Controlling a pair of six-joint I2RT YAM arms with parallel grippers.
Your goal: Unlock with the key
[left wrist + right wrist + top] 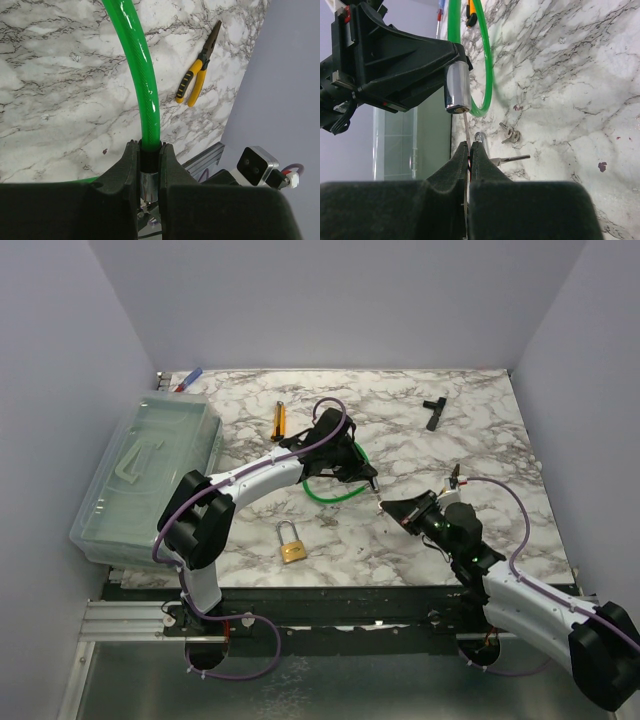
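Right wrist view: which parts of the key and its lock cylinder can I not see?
Right wrist: head of the key, hidden inside the right tool.
Right wrist: key tip's depth, hidden inside the metal cylinder.
Left wrist: the keyhole, covered by the left tool.
Top external: key too small.

Marble table [480, 440] with brass padlock [292, 545], yellow pliers [279, 420], black T-shaped tool [433, 412].

The key [467, 131] is a thin, silvery blade pinched edge-on between the jaws of the right gripper [470, 146], its bow hidden inside them. The blade sticks straight out past the fingertips. Its tip seems to meet the keyhole face of the chrome lock cylinder [456, 87], which is clamped between the jaws of the left gripper [149, 148].
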